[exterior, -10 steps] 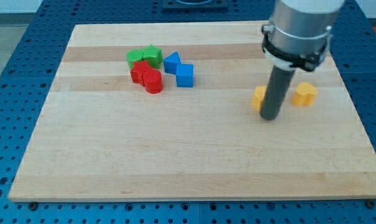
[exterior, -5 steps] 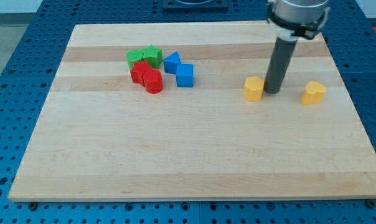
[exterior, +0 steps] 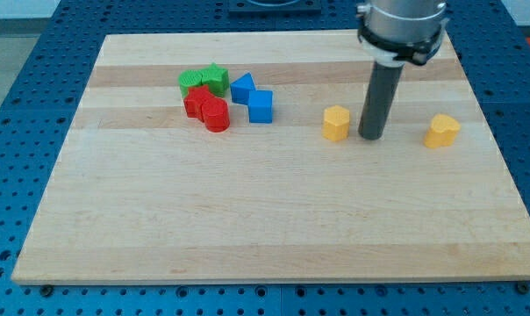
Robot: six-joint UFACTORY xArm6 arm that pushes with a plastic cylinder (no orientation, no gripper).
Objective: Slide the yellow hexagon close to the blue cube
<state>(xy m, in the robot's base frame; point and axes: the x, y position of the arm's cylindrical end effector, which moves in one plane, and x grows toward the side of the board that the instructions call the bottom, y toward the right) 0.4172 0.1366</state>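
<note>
The yellow hexagon (exterior: pixel 336 123) sits on the board (exterior: pixel 247 219) just to the view's left of my tip (exterior: pixel 370 138), near it but with a thin gap showing, so I cannot say they touch. The blue cube (exterior: pixel 260 106) lies farther left of the tip along nearly the same line, and slightly toward the view's top. So tip, hexagon and cube are almost in a row, with the hexagon between; a push toward the view's left, angled a little upward, looks like what the move calls for. There is no hand to open or close here: the arm ends in a plain rod, holding nothing.

Beyond the cube, farther left from the tip, cluster a blue triangular block (exterior: pixel 241 88), a red cylinder (exterior: pixel 216 114), another red block (exterior: pixel 195 102) and two green blocks (exterior: pixel 204 80). On the tip's other side, to the view's right and well apart, lies a second yellow block (exterior: pixel 441 130), which seems heart-shaped.
</note>
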